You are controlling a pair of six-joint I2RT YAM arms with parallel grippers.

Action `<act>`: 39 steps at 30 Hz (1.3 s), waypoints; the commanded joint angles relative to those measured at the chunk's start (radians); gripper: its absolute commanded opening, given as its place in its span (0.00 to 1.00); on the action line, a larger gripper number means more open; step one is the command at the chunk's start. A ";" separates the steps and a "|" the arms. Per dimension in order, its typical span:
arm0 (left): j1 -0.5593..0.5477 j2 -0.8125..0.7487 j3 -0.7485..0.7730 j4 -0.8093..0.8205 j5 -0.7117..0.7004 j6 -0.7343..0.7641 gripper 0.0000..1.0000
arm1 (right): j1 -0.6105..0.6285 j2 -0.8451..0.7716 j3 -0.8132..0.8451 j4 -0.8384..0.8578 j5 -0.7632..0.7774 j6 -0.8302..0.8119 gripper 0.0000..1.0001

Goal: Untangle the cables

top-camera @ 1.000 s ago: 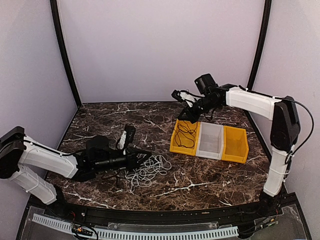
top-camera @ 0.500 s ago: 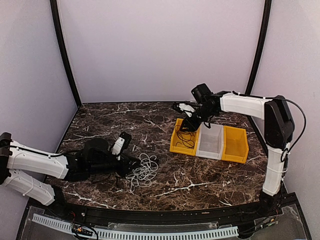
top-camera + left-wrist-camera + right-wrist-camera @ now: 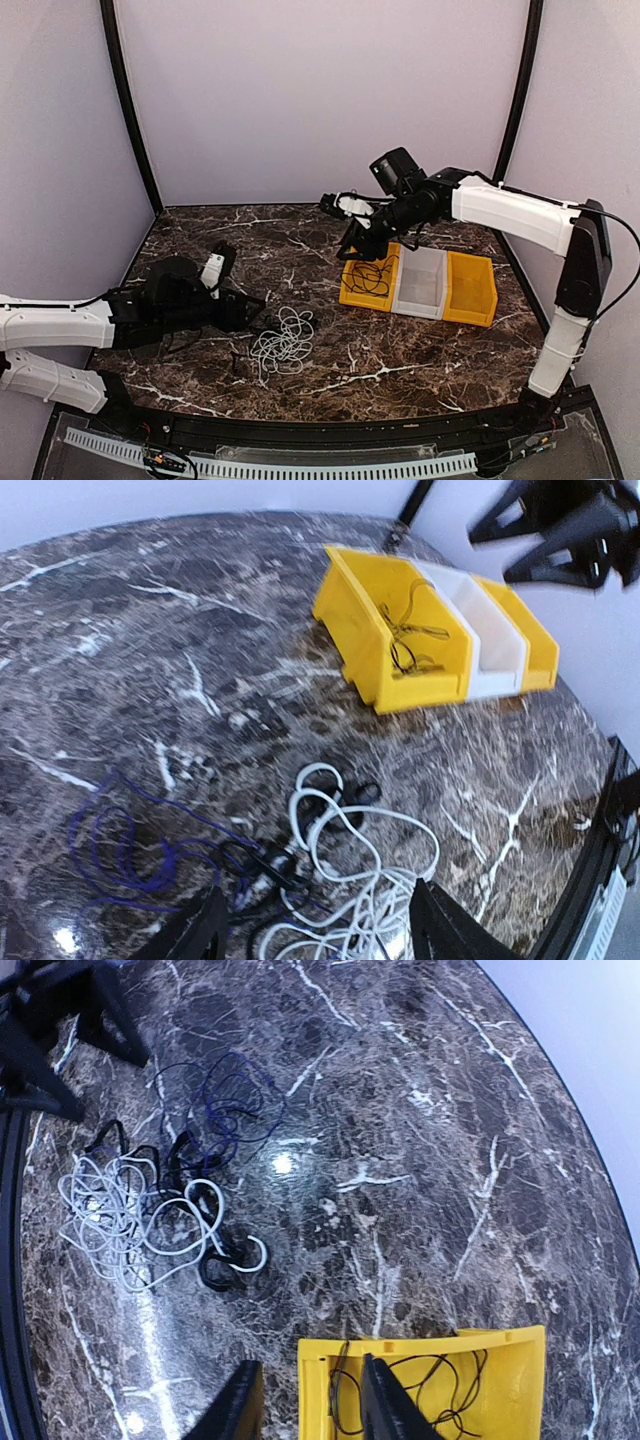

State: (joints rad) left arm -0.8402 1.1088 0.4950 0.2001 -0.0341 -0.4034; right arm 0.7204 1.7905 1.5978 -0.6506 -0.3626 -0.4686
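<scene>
Pale lilac walls point(image 3: 320, 100), dark marble tabletop point(image 3: 250, 232) — white-veined

White cable point(image 3: 283, 345): loose looped heap, flat on the tabletop point(image 3: 420, 360), front-middle.
Black cable point(image 3: 268, 865): short dark loops tangled into the white heap's edge.
Blue cable point(image 3: 235, 1100): thin squiggle just beside the heap, meeting the black loops.
Second black cable point(image 3: 372, 272): thin coil inside the leftmost yellow bin point(image 3: 362, 300).

Yellow bin point(image 3: 430, 1337) and black cable point(image 3: 445, 1405) inside — partly past the right wrist view's bottom edge.
</scene>
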 commanded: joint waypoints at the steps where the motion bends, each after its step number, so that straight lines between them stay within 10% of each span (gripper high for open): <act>1: 0.078 -0.096 -0.015 -0.047 -0.054 -0.043 0.65 | 0.072 0.063 0.038 -0.016 0.021 -0.033 0.25; 26: 0.087 -0.115 -0.117 0.045 -0.005 -0.084 0.61 | 0.187 0.400 0.131 -0.064 0.079 -0.124 0.44; 35: 0.087 -0.113 -0.133 0.090 0.020 -0.072 0.61 | 0.188 0.379 0.136 -0.078 0.064 -0.104 0.01; 39: 0.083 -0.079 -0.136 0.185 0.120 -0.011 0.61 | 0.189 0.302 0.147 -0.109 0.063 -0.095 0.00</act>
State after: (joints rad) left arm -0.7551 1.0138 0.3748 0.2703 -0.0074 -0.4732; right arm 0.9028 2.1876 1.7168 -0.7277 -0.2909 -0.5774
